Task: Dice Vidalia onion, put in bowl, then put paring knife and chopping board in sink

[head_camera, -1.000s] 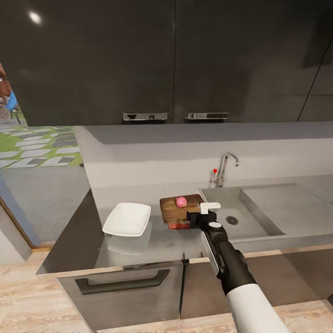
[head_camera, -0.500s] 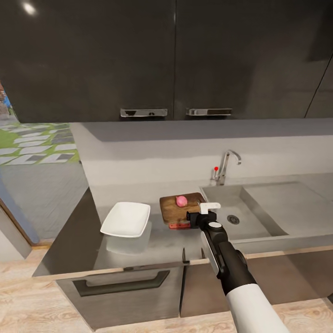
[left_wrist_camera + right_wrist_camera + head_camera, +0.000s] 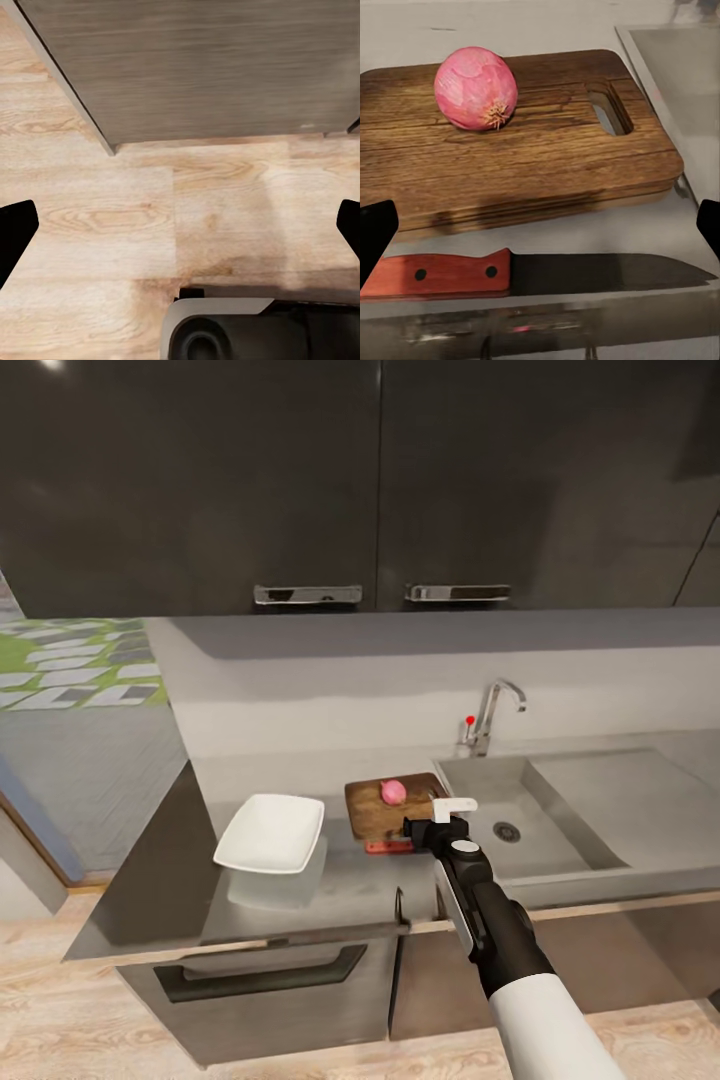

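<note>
Right wrist view: released right hand (image 3: 540, 225) hovers over the knife (image 3: 532, 274), which lies on the bench along the board's (image 3: 510, 157) near edge, handle toward the bowl (image 3: 270, 832).

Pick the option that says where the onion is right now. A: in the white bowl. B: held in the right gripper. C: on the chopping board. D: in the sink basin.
C: the onion rests whole on the chopping board, with the knife lying on the countertop beside the board's near edge and the right gripper open above it.
</note>
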You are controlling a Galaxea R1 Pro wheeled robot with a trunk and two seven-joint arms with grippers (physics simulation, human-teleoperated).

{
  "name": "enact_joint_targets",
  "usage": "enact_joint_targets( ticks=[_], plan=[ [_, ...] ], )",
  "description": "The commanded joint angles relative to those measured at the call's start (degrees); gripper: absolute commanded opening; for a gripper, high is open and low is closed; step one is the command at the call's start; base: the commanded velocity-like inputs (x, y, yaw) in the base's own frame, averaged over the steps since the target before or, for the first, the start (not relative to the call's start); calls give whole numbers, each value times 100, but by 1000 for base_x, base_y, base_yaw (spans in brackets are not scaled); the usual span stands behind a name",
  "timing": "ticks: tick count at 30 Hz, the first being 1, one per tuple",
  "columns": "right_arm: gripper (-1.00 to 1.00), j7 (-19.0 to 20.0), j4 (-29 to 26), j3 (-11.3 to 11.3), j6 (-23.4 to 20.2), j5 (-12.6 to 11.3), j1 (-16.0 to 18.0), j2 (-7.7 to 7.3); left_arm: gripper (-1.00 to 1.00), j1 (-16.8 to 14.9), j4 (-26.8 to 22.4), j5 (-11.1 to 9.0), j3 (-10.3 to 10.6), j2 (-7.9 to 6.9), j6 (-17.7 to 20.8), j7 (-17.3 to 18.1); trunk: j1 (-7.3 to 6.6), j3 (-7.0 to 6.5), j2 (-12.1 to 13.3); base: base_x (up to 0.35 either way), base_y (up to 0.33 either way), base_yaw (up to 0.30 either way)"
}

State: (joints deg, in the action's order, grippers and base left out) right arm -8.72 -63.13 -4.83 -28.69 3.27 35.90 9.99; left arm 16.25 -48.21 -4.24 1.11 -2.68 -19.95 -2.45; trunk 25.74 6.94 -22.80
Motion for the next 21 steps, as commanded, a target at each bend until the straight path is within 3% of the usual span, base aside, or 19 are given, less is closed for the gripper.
enact_joint_targets(
  ticks=[1,9,21],
  plan=[
    [100,-15,-6,-9,-40,33,5,0,100,1,-6,-43,12,4,-8,-10,5,21,-12,147,0,0],
    [100,-15,-6,-9,-38,33,5,0,100,1,15,-42,12,37,-8,-10,5,96,-12,148,0,0],
    [100,-15,-6,14,-39,33,5,0,100,1,22,-42,12,44,-8,-10,5,208,-12,19,0,0]
  ],
)
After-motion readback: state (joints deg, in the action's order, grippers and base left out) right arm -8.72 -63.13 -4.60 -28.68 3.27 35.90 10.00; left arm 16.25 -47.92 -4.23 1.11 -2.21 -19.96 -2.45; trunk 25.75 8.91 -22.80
